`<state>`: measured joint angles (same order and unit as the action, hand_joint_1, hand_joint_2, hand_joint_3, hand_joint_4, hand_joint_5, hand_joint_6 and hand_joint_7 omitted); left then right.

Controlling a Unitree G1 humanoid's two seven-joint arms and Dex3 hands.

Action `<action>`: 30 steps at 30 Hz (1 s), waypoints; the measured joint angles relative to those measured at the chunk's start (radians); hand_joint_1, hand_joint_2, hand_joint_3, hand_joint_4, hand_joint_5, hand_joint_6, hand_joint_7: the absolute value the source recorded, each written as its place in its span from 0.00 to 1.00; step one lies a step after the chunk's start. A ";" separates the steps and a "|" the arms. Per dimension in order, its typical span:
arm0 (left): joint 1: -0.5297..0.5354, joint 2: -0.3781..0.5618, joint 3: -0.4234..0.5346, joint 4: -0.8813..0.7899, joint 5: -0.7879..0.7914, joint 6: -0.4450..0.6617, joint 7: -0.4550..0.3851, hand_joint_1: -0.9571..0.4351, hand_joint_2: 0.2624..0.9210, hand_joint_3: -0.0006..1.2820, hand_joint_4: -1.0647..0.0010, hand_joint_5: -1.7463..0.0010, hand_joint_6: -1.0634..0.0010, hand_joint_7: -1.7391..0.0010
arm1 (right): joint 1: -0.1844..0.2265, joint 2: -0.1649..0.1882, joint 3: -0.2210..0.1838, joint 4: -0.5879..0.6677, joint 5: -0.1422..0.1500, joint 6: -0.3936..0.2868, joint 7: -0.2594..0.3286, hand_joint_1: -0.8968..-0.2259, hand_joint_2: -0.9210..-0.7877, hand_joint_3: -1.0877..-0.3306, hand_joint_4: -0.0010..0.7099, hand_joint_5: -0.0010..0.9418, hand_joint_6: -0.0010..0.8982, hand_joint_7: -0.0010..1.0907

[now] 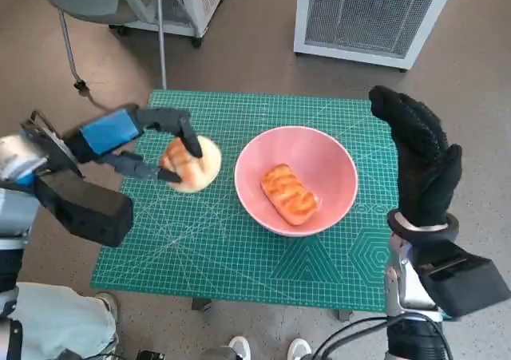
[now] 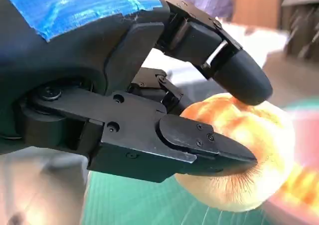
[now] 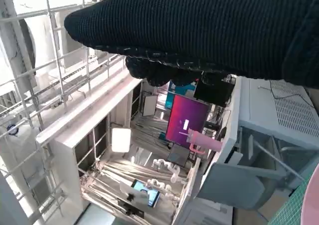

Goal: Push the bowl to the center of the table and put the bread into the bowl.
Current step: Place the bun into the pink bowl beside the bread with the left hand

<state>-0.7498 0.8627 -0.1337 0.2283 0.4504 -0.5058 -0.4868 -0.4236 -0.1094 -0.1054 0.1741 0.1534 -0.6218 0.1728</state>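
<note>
A pink bowl (image 1: 335, 156) sits near the middle of the green cutting mat (image 1: 239, 256), slightly to the right. A glazed oblong bread (image 1: 289, 194) lies inside it. My left hand (image 1: 136, 140) pinches a round golden bun (image 1: 196, 164) just left of the bowl's rim. The left wrist view shows black fingers (image 2: 209, 145) clamped above and below the bun (image 2: 244, 175), with the bowl (image 2: 301, 185) blurred beside it. The bun is held clear of the mat. My gloved right hand (image 1: 419, 160) is raised at the mat's right edge, fingers straight, holding nothing.
A white vented unit (image 1: 367, 13) and a white cabinet (image 1: 188, 1) stand on the floor behind the table. A thin metal pole (image 1: 160, 33) rises at the back left. A person's shoes (image 1: 239, 348) show at the front edge. The right wrist view shows shelving and a monitor (image 3: 187, 120).
</note>
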 measured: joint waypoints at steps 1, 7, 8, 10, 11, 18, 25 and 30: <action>-0.009 -0.004 0.001 -0.010 0.000 0.003 0.000 0.69 1.00 0.04 0.34 0.38 0.39 0.30 | 0.000 0.000 0.000 0.001 0.000 0.000 0.000 0.72 0.00 0.54 0.48 0.03 0.00 0.71; -0.077 -0.054 -0.004 -0.053 0.014 0.007 0.015 0.69 1.00 0.05 0.36 0.37 0.40 0.30 | -0.001 0.000 0.001 0.004 0.001 0.000 0.000 0.72 0.00 0.54 0.48 0.03 0.00 0.71; -0.088 -0.067 -0.008 -0.055 0.018 0.007 0.020 0.69 1.00 0.05 0.36 0.36 0.40 0.30 | -0.001 0.000 0.001 0.004 0.001 0.000 0.000 0.72 0.00 0.54 0.48 0.03 0.00 0.71; -0.110 -0.091 -0.018 -0.055 0.026 0.006 0.029 0.69 1.00 0.05 0.36 0.36 0.41 0.30 | -0.002 0.000 0.001 0.004 0.001 0.000 0.000 0.72 0.00 0.54 0.48 0.03 0.00 0.71; -0.123 -0.103 -0.026 -0.053 0.034 0.005 0.036 0.69 1.00 0.05 0.36 0.36 0.41 0.30 | -0.002 0.000 0.001 0.004 0.001 0.000 0.000 0.72 0.00 0.54 0.48 0.03 0.00 0.71; -0.213 -0.215 -0.111 0.039 0.142 -0.035 0.128 0.69 1.00 0.06 0.37 0.36 0.40 0.29 | -0.003 0.000 0.004 0.001 0.001 0.000 0.003 0.72 0.00 0.54 0.48 0.03 0.00 0.71; -0.285 -0.307 -0.204 0.228 0.219 -0.102 0.211 0.69 1.00 0.05 0.34 0.37 0.42 0.29 | 0.000 -0.003 -0.001 -0.006 0.002 0.001 0.003 0.72 0.00 0.55 0.48 0.03 0.00 0.71; -0.292 -0.369 -0.229 0.288 0.213 -0.057 0.172 0.66 0.97 0.08 0.57 0.72 0.60 0.65 | 0.004 -0.004 -0.005 -0.014 0.001 0.001 0.003 0.72 0.00 0.55 0.48 0.04 0.00 0.71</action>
<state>-1.0423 0.4932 -0.3623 0.5167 0.6634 -0.5631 -0.3149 -0.4197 -0.1138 -0.1108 0.1596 0.1548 -0.6209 0.1757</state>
